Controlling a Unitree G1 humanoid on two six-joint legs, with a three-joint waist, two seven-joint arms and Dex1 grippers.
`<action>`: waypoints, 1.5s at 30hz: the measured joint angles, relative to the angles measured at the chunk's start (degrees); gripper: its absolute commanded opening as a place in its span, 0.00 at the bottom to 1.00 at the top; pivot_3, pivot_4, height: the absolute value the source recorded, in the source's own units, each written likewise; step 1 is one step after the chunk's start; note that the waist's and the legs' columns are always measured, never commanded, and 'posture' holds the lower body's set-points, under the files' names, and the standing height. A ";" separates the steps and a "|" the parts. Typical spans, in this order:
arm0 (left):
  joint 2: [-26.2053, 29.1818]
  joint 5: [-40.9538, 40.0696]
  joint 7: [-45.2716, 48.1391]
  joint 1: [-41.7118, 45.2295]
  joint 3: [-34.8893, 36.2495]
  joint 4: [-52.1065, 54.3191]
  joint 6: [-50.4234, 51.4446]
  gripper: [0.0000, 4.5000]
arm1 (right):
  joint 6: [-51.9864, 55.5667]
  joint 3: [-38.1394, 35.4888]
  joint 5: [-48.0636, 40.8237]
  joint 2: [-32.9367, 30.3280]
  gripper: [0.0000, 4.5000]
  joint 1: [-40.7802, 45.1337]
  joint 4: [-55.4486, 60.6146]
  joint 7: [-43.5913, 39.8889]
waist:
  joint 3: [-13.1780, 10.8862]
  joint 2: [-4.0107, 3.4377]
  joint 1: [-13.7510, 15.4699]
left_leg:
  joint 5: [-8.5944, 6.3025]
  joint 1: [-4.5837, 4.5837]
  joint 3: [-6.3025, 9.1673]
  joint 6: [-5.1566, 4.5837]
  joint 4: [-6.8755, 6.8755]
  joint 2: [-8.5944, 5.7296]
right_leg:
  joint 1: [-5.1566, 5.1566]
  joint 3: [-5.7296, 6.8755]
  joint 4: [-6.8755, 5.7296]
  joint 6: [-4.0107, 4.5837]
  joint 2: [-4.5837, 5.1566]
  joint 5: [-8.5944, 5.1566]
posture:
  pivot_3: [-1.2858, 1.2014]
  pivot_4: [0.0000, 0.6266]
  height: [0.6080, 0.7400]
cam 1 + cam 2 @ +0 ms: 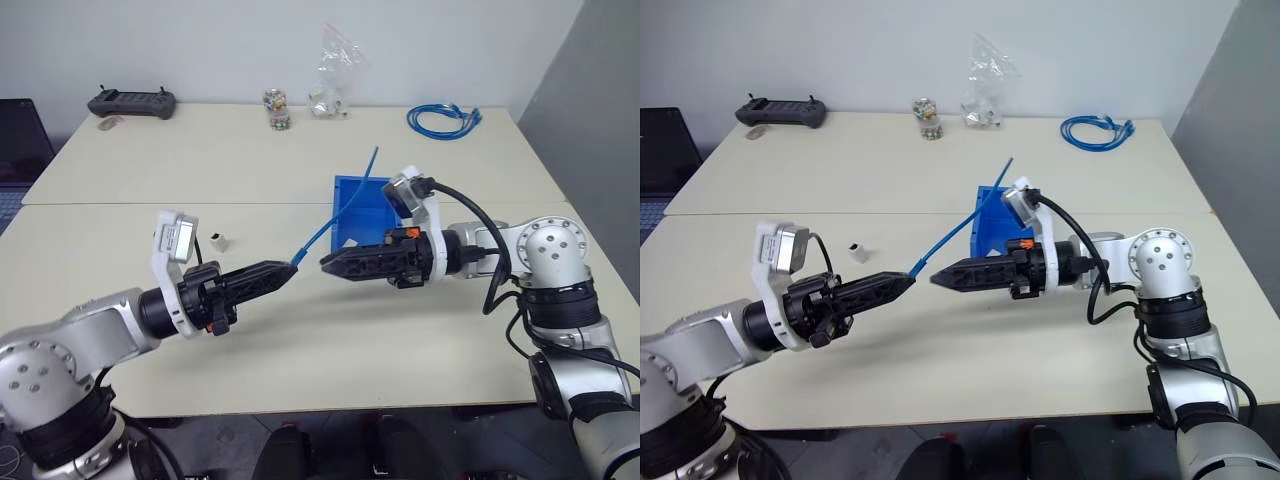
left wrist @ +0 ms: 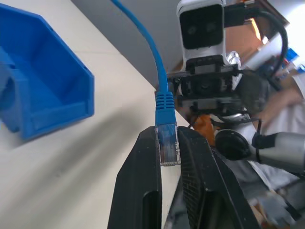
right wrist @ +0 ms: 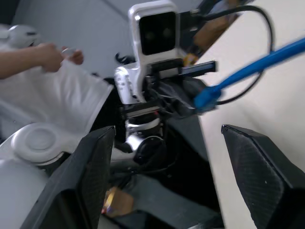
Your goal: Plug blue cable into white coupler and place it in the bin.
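Well above the pale desk, the left gripper has its jaws clenched on the clear plug of the thin bright blue cable, which slants up and away over the bright blue rectangular plastic bin. Facing it tip to tip, the right gripper hangs with jaws released, holding nothing. Well apart, the tiny white plastic coupler sits on the desk beyond the left arm. A coiled bundle of blue cables lies at the far edge.
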State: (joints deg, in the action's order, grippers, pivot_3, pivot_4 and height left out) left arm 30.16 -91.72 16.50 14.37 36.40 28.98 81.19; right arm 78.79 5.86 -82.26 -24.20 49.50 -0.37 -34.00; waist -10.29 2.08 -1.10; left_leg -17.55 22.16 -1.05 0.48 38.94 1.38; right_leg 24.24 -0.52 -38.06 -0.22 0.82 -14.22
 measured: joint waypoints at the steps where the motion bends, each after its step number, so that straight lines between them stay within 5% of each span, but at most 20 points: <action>1: 1.45 -3.73 -3.33 -2.06 -1.12 0.91 -3.15 0.06 | 0.02 0.48 1.18 0.95 0.84 0.13 -0.15 -0.51 | 0.00 0.00 0.05 | 0.00 0.00 0.02 0.00 0.01 -0.08 | -0.01 0.04 0.00 -0.03 0.12 0.02 | 0.52 0.24 1.00; 7: 9.23 -18.42 -15.10 -10.04 -7.48 6.94 -19.23 0.06 | -0.45 2.36 7.58 5.93 0.84 0.90 -2.48 -2.30 | -0.01 -0.03 0.17 | 0.13 -0.03 0.25 0.18 0.02 -0.56 | -0.13 0.10 -0.02 -0.11 0.43 0.14 | 0.52 0.24 1.00; 13: 14.18 -20.03 -15.58 -13.12 -10.48 8.23 -26.84 0.06 | -0.45 2.07 11.45 6.96 0.84 1.15 -4.32 -3.63 | -0.03 -0.07 0.20 | 0.24 -0.04 0.37 0.21 0.02 -0.66 | -0.17 0.20 -0.05 -0.12 0.39 0.13 | 0.52 0.24 1.00; 24: 19.68 -20.02 -12.72 -12.49 -14.80 6.20 -31.84 0.06 | 7.59 -7.46 5.83 11.90 0.30 3.41 -12.55 1.92 | -0.07 -0.13 0.05 | 0.24 -0.01 0.42 0.20 -0.03 -0.64 | -0.17 0.25 -0.03 -0.11 0.31 0.12 | 0.52 0.24 1.00; 35: 21.24 -20.03 -11.88 -11.77 -17.12 5.25 -34.12 0.06 | 10.70 -12.19 4.02 14.55 0.30 3.38 -12.76 7.99 | -0.08 -0.14 -0.38 | 0.24 0.01 0.43 0.20 -0.05 -0.64 | -0.16 0.26 -0.03 -0.12 0.31 0.11 | 0.52 0.24 1.00; 42: 21.72 -20.05 -10.80 -11.58 -18.90 5.76 -33.85 0.06 | 11.18 -13.72 3.89 15.61 0.61 3.43 -13.59 8.88 | -0.09 -0.16 -0.45 | 0.24 0.03 0.43 0.20 -0.07 -0.64 | -0.15 0.26 -0.01 -0.12 0.28 0.11 | 0.52 0.24 1.00; 45: 21.88 -20.05 -10.80 -11.59 -18.92 6.36 -33.93 0.06 | 11.40 -14.37 3.89 16.13 0.61 3.58 -14.09 9.35 | -0.09 -0.16 -0.46 | 0.24 0.03 0.43 0.19 -0.07 -0.64 | -0.15 0.25 -0.01 -0.12 0.28 0.11 | 0.52 0.24 1.00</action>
State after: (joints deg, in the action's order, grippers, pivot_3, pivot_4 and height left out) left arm 52.04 -111.77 5.70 2.79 17.48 35.34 47.26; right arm 90.20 -8.51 -78.38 -8.07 53.07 -14.46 -24.65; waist -10.38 1.92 -1.56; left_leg -17.31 22.19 -0.61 0.68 38.87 0.75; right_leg 24.09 -0.26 -38.07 -0.35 1.11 -14.11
